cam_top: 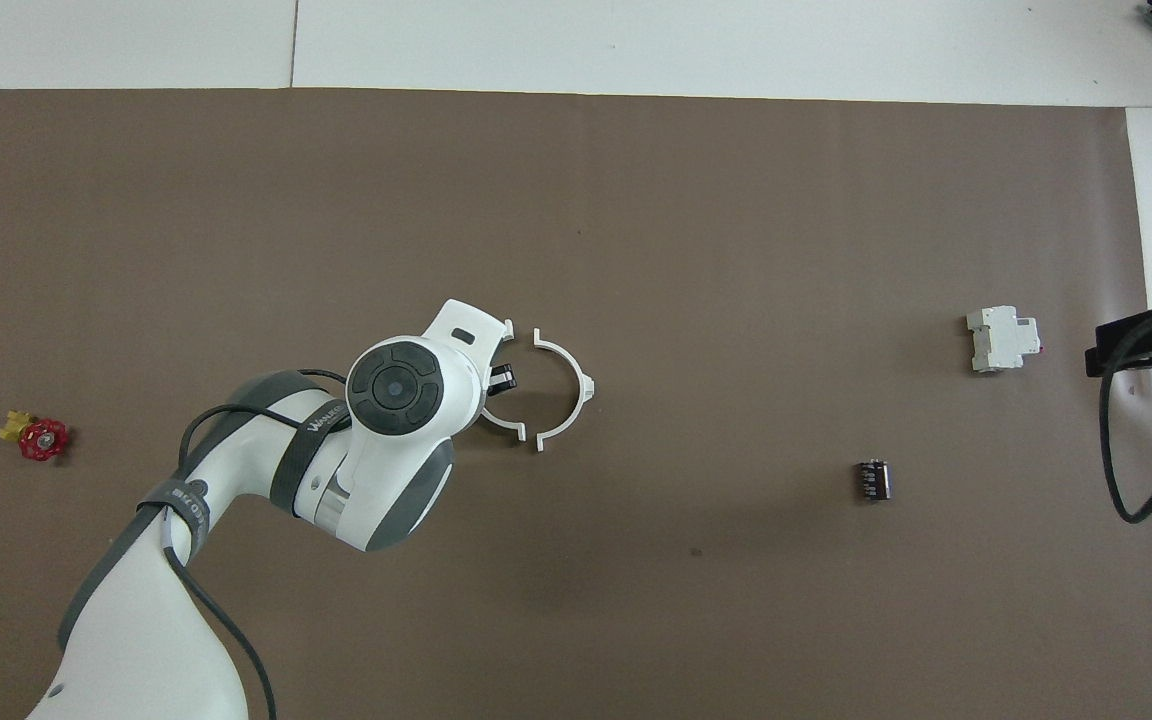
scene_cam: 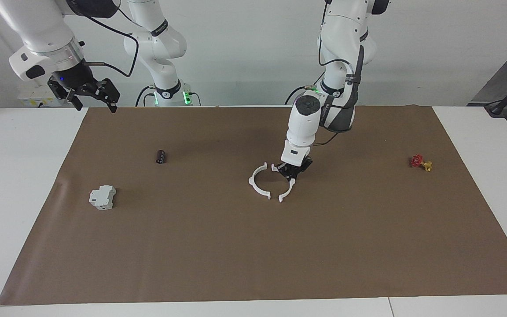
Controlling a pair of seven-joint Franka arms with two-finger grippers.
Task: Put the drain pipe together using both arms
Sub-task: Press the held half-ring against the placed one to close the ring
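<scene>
**Left arm holds one half-ring beside the other on a brown mat**

A white table (scene_cam: 24,185) is covered by a large brown mat (scene_cam: 253,246). Two white robot arms stand at one long edge.

The left arm (scene_cam: 319,114) reaches down to the middle of the mat. Its black left gripper (scene_cam: 292,172) is clamped tight on a thin white half-ring (scene_cam: 285,193), gripping it at the middle of its curve. This held half-ring sits low at the mat, just beside a second half-ring (scene_cam: 257,185) that lies flat toward the right arm's end. Their open sides face each other, so together they nearly form a circle. The end tabs are close, with a small gap showing between them in both views.

The right arm (scene_cam: 38,39) waits, raised over the table's edge at its own end. Its right gripper (scene_cam: 97,100) has its fingers spread wide and holds nothing.

Elsewhere on the mat lie a small black cylinder (scene_cam: 161,156), a light-grey boxy block (scene_cam: 102,197) farther from the robots, and a small red and yellow valve (scene_cam: 420,162) toward the left arm's end
</scene>
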